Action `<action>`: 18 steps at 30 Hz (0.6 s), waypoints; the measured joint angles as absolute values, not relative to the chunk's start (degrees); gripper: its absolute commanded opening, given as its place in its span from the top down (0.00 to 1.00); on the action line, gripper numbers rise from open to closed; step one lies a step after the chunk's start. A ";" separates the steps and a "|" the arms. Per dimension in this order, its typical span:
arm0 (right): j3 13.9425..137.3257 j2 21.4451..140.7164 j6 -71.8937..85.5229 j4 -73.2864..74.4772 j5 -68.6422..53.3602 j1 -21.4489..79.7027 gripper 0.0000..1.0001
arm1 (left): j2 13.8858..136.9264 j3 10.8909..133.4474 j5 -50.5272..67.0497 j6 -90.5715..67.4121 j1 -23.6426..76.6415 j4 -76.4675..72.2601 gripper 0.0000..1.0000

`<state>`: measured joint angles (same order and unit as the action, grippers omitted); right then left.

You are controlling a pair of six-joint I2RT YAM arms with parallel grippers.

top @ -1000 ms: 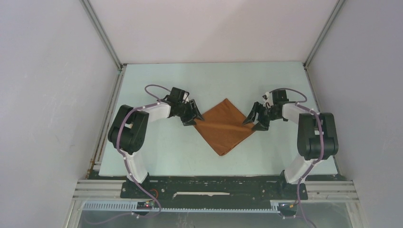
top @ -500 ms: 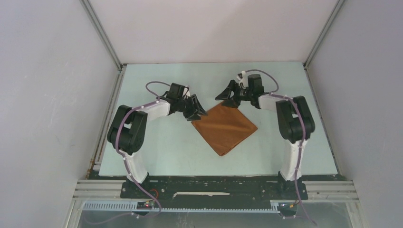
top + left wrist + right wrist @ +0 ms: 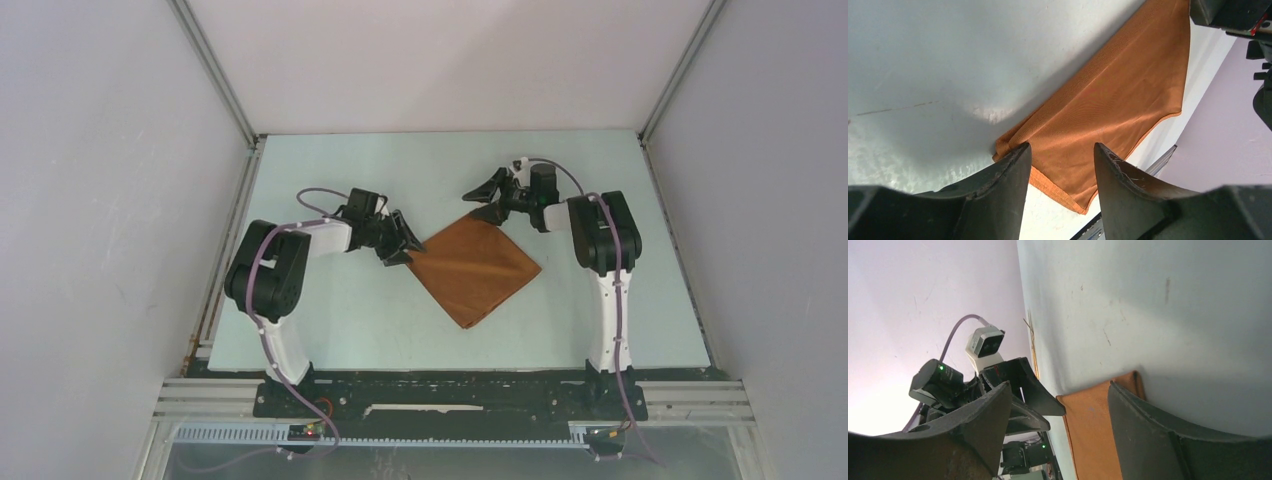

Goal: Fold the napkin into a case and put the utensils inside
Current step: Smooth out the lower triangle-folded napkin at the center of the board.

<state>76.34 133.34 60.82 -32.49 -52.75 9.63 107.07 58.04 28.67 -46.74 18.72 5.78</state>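
The rust-orange napkin lies flat on the table as a diamond. My left gripper is open at the napkin's left corner. In the left wrist view the cloth runs between the spread jaws of the left gripper, and its bunched corner is beside the left finger. My right gripper is open just beyond the napkin's far corner, a little above the table. In the right wrist view the napkin lies between that gripper's fingers, with the left gripper behind it. The utensils are out of view.
The pale table is walled by white panels with metal rails at left and right. The arm bases sit on the black bar at the near edge.
My right arm has left the napkin's right corner and swung back and left to the far corner. The left gripper has stayed at the left corner. The napkin shifted slightly.
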 measured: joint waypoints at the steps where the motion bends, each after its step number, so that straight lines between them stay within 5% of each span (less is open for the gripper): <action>1: 76.47 133.40 61.01 -32.47 -52.88 9.13 0.22 | 106.69 57.71 28.64 -46.68 18.72 5.58 0.39; 5: 76.47 132.42 59.22 -28.38 -53.91 7.03 0.19 | 103.46 56.55 28.42 -46.46 18.70 7.11 0.36; 10: 78.32 119.59 42.00 0.34 -48.71 5.65 0.20 | 94.61 56.31 29.67 -46.15 18.65 8.84 0.36; 14: 83.29 104.79 25.45 22.20 -33.54 8.54 0.19 | 85.67 56.10 30.00 -44.45 18.61 10.94 0.35; 18: 83.50 91.53 16.08 36.62 -12.99 24.36 0.18 | 75.42 54.24 26.89 -41.17 18.24 15.51 0.35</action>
